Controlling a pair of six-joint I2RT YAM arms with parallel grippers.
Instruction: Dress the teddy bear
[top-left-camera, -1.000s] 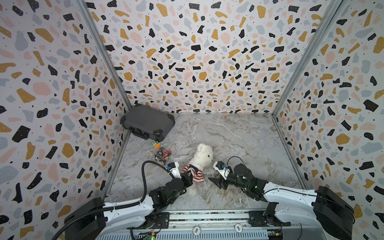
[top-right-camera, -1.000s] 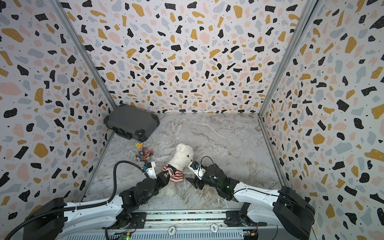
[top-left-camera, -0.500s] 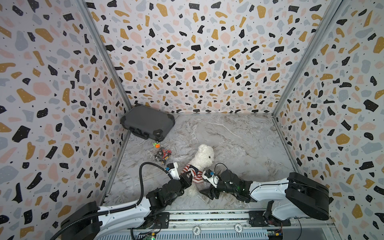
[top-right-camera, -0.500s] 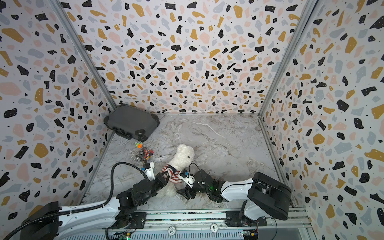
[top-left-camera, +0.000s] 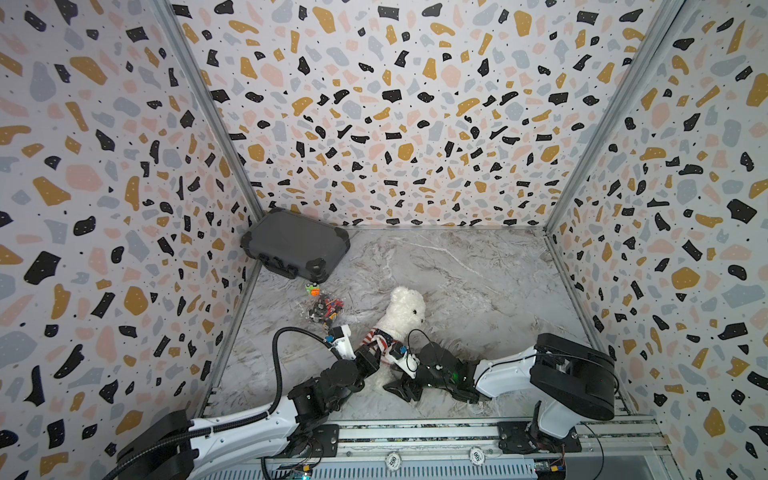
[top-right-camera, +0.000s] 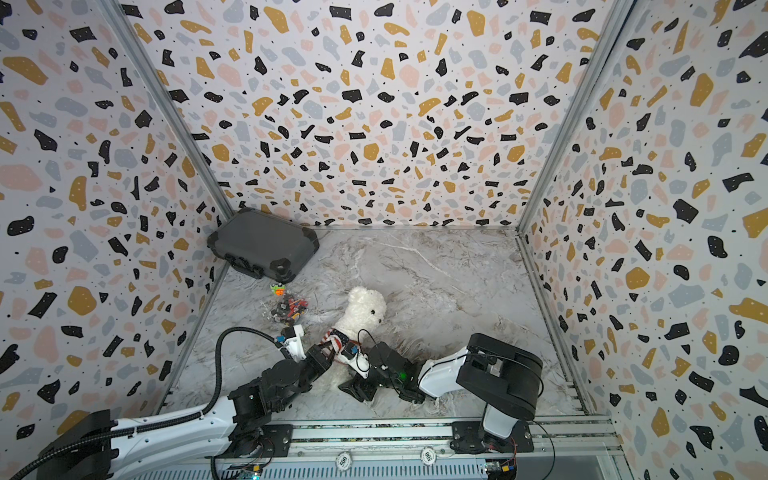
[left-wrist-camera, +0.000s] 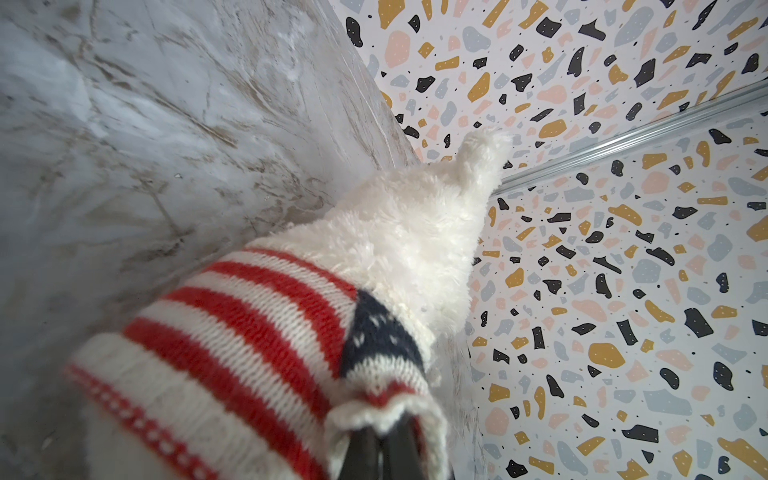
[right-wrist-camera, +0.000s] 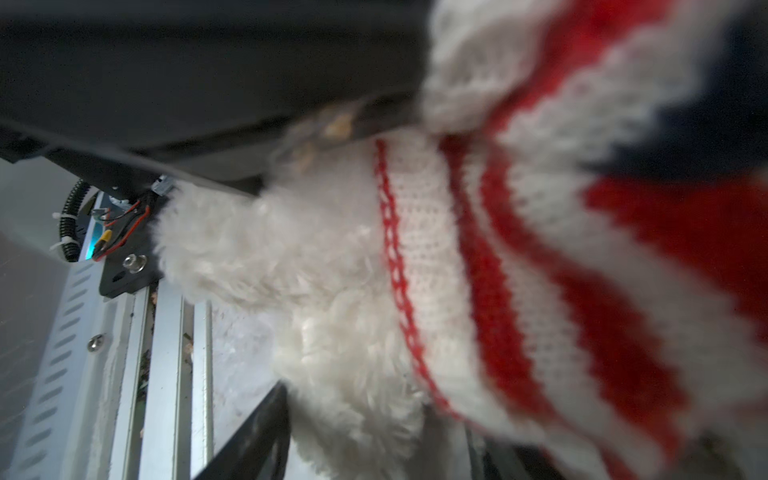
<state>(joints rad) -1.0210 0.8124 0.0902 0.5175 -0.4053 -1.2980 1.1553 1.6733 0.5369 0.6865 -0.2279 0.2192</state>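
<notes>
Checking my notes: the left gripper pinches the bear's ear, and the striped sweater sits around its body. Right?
Not the ear: the left wrist view shows the left gripper shut on the edge of the striped sweater. The sweater does sit around the teddy bear.

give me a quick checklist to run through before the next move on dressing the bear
1. Hem grip: the left gripper has its jaws shut on the red-and-white striped knit sweater: ok.
2. Sweater past the head of the fluffy white teddy bear, onto its torso: ok.
3. Sweater pulled fully down: not ok, bare plush shows below the hem.
4. Hold of the right gripper on the bear's lower body: cannot tell; jaws sit apart around plush.
5. Arms through sleeves: cannot tell.
6. Dark grey hard case apart from the bear: ok.
</notes>
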